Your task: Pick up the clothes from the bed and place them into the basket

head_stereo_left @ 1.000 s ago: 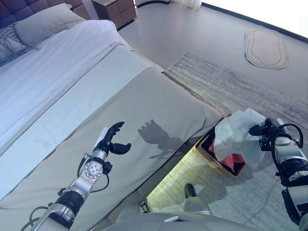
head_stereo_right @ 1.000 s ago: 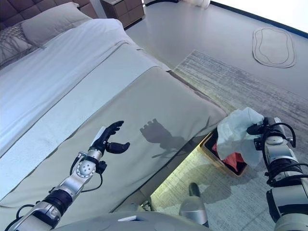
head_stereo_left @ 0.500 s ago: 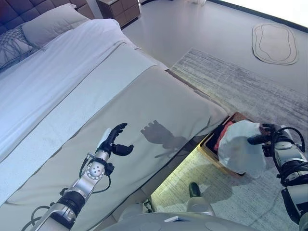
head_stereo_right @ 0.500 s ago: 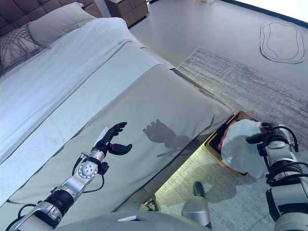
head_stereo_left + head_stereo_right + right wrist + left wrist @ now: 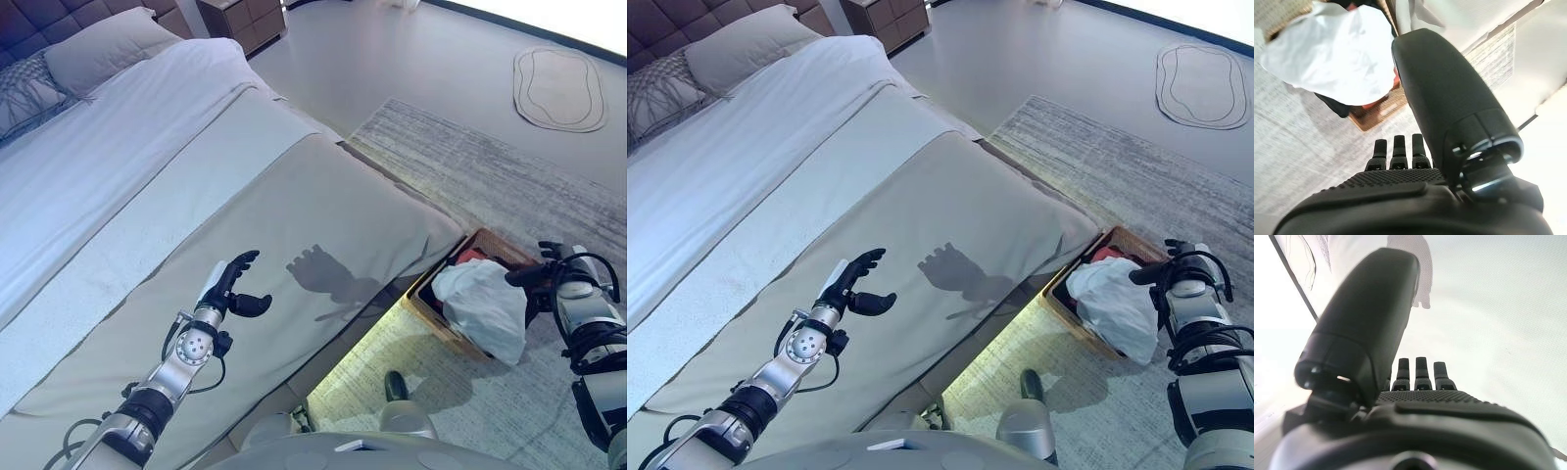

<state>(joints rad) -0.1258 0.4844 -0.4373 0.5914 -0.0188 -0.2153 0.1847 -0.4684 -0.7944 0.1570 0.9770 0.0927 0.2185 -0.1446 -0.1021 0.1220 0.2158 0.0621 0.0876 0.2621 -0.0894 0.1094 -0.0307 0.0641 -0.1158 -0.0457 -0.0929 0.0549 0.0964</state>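
The right hand [image 5: 545, 275] hung with fingers straight, holding nothing, just beside the basket [image 5: 498, 247], where the white garment [image 5: 482, 305] lay draped over the rim, while the left hand [image 5: 231, 286] hovered relaxed above the bed [image 5: 294, 196].

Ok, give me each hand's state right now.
Left hand: open, holding nothing, over the bed.
Right hand: open, empty, beside the basket.

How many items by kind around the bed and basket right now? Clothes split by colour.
White garment: 1, draped over the basket rim
Red garment: 1, in the basket
Black garment: 1, in the basket
Basket: 1
Pillows: 2
Nightstand: 1
Rugs: 2
Total: 9
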